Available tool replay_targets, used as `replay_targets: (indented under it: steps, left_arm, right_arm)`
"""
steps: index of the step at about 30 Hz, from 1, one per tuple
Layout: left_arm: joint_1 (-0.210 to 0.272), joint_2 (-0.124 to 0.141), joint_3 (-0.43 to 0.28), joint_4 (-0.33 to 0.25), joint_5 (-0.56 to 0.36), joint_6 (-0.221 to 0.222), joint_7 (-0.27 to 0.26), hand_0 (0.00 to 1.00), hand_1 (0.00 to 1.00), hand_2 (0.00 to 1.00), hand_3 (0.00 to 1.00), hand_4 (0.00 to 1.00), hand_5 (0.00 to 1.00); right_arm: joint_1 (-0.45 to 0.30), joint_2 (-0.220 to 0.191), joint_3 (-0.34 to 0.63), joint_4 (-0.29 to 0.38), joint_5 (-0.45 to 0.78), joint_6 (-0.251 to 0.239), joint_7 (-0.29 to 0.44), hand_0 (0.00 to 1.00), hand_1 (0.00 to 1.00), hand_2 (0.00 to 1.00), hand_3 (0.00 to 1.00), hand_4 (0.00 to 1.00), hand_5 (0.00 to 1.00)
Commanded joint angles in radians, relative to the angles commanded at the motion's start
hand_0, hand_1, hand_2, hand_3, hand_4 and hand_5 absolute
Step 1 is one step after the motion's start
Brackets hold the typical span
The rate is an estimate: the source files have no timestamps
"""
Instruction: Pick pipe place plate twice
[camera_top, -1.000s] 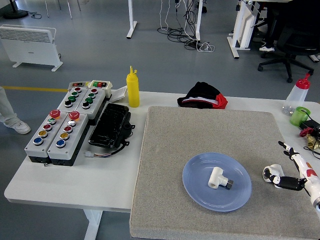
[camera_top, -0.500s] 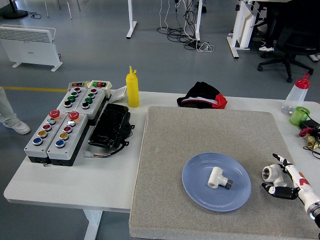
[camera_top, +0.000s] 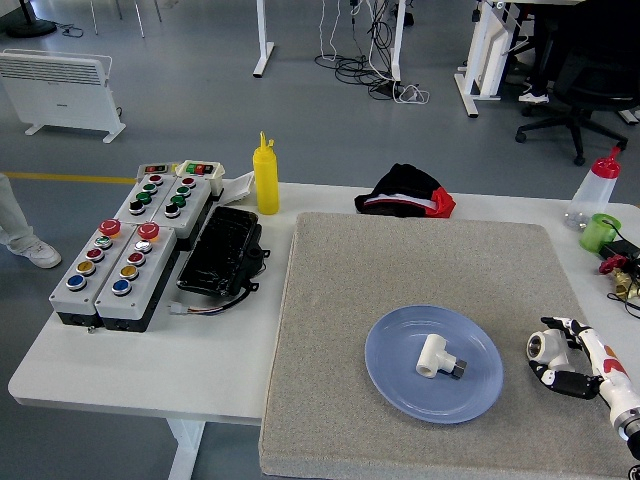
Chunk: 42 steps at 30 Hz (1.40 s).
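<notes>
A blue plate (camera_top: 400, 385) lies on the grey mat (camera_top: 400, 270) with one white pipe fitting (camera_top: 434, 355) on it. A second white pipe fitting (camera_top: 541, 347) rests on the mat just right of the plate. My right hand (camera_top: 562, 352) comes in from the lower right. Its fingers (camera_top: 562, 324) curl over the top of this fitting and the thumb (camera_top: 560, 380) curls below it, so the hand is closed around it. The fitting is still down on the mat. My left arm is out of view.
Several grey button boxes (camera_top: 125, 250) and a black device (camera_top: 220, 250) sit at the left. A yellow squeeze bottle (camera_top: 266, 178) and a black-red cloth (camera_top: 405, 192) stand behind the mat. A clear red-capped bottle (camera_top: 595, 190) and a green cup (camera_top: 600, 232) stand at the far right.
My right hand has turned and closed its fingers around the second pipe fitting. The fitting has barely moved. The plate and the first fitting have not moved.
</notes>
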Motion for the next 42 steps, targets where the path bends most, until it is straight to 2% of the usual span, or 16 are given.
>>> replay_targets:
  steps: [2, 3, 16, 27, 29, 33, 37, 39, 42]
  left_arm:
    - [0.0, 0.0, 0.0, 0.0, 0.001, 0.0, 0.001, 0.584, 0.577, 0.622, 0.618, 0.46, 0.998]
    - [0.0, 0.0, 0.001, 0.0, 0.0, 0.0, 0.001, 0.583, 0.576, 0.622, 0.618, 0.459, 0.998]
    - [-0.001, 0.0, -0.001, 0.0, 0.004, -0.001, 0.005, 0.583, 0.577, 0.622, 0.617, 0.459, 0.998]
    - [0.0, 0.0, -0.005, -0.001, 0.011, -0.001, 0.009, 0.582, 0.577, 0.621, 0.618, 0.459, 0.998]
    - [0.0, 0.0, -0.003, 0.0, 0.008, -0.001, 0.008, 0.582, 0.577, 0.621, 0.618, 0.459, 0.998]
    - [-0.002, 0.0, -0.004, 0.0, 0.009, -0.001, 0.007, 0.582, 0.577, 0.621, 0.619, 0.46, 0.998]
    - [-0.004, 0.0, -0.005, 0.0, 0.009, -0.001, 0.006, 0.582, 0.577, 0.621, 0.619, 0.46, 0.998]
    - [-0.006, 0.0, -0.003, 0.0, 0.007, 0.0, 0.005, 0.581, 0.577, 0.621, 0.611, 0.46, 0.998]
    - [-0.007, 0.0, -0.001, 0.0, 0.004, 0.0, 0.004, 0.581, 0.577, 0.621, 0.611, 0.46, 0.998]
  right_arm:
    - [-0.001, -0.001, 0.0, -0.002, 0.0, -0.01, 0.009, 0.366, 0.49, 0.539, 0.619, 0.523, 0.004]
    - [-0.001, -0.002, 0.0, -0.001, 0.002, -0.013, 0.015, 0.28, 0.439, 0.52, 0.575, 0.437, 0.002]
    - [-0.005, -0.013, 0.008, 0.038, -0.008, -0.034, 0.046, 0.228, 0.413, 0.508, 0.556, 0.389, 0.002]
    - [0.005, -0.034, -0.069, 0.228, -0.032, -0.056, 0.04, 0.233, 0.416, 0.506, 0.554, 0.381, 0.002]
    - [0.027, -0.029, -0.115, 0.27, -0.032, -0.057, 0.036, 0.233, 0.416, 0.506, 0.554, 0.381, 0.002]
    - [0.067, -0.01, -0.191, 0.307, -0.022, -0.053, 0.025, 0.24, 0.418, 0.505, 0.556, 0.388, 0.002]
    - [0.1, 0.019, -0.258, 0.295, -0.01, -0.051, 0.017, 0.24, 0.418, 0.505, 0.556, 0.388, 0.002]
    - [0.125, 0.057, -0.308, 0.281, -0.01, -0.051, 0.009, 0.247, 0.421, 0.508, 0.559, 0.403, 0.002]
    - [0.14, 0.084, -0.35, 0.277, -0.007, -0.049, 0.0, 0.247, 0.421, 0.508, 0.559, 0.403, 0.002]
